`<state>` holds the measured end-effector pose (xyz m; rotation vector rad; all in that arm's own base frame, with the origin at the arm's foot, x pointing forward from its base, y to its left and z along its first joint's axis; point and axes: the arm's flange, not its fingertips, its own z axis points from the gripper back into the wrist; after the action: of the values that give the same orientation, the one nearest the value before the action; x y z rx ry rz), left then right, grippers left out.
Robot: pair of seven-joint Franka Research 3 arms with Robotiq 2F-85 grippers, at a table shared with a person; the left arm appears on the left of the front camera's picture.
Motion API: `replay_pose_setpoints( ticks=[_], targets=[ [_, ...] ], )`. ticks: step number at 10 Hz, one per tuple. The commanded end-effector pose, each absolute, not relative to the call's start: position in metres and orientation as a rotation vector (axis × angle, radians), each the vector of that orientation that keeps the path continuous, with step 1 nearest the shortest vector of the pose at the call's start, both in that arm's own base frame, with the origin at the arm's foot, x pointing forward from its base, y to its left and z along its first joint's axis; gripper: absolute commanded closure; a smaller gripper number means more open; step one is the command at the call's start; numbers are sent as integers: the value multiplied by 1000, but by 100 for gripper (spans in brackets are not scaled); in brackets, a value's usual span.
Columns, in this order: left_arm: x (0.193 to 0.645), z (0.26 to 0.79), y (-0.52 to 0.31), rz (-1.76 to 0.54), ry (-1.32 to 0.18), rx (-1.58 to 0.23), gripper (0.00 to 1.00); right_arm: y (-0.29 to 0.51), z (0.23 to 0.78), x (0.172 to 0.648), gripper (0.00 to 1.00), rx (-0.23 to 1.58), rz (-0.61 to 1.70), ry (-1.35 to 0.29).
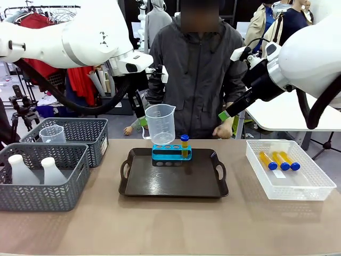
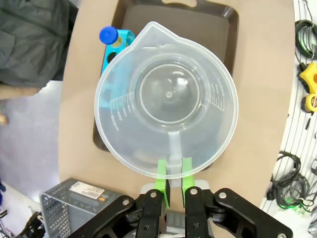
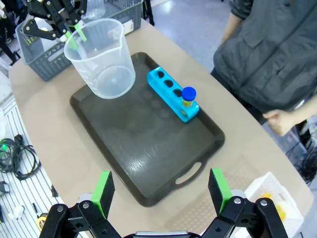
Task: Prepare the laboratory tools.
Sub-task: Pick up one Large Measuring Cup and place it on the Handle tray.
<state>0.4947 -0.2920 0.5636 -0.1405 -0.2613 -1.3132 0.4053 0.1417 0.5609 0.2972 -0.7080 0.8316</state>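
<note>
Brown tray (image 1: 173, 184) sits mid-table. Blue rack (image 1: 169, 154) stands along its far edge, with one blue-capped tube (image 1: 184, 145) upright in the rightmost hole. Left gripper (image 2: 173, 171) pinches the handle of the clear beaker (image 1: 160, 124), lifted upright over the tray's left end. Right gripper (image 3: 162, 191) is spread wide, empty.

Your left gripper (image 1: 143, 119) holds a clear graduated beaker (image 1: 160, 124) above the dark brown tray's (image 1: 173, 193) far edge. There stands a blue tube rack (image 1: 170, 154), one blue-capped tube (image 1: 184, 145) in its right-hand hole. Three yellow-orange tubes (image 1: 279, 160) lie in the white basket (image 1: 290, 191) by the table's right edge.
</note>
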Motion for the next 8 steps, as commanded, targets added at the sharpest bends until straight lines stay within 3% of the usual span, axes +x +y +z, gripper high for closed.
replay_pose_setpoints(
  ticks=[1, 4, 8],
  targets=[
    [496, 569, -296, -1334, -255, -91, 100, 142, 562, 404, 0, 310, 836, -707],
    [512, 563, -331, -1440, -234, -33, 100, 142, 562, 404, 0, 310, 836, -707],
    [548, 513, -381, -1550, -153, -9, 100, 142, 562, 404, 0, 310, 836, -707]
  ],
)
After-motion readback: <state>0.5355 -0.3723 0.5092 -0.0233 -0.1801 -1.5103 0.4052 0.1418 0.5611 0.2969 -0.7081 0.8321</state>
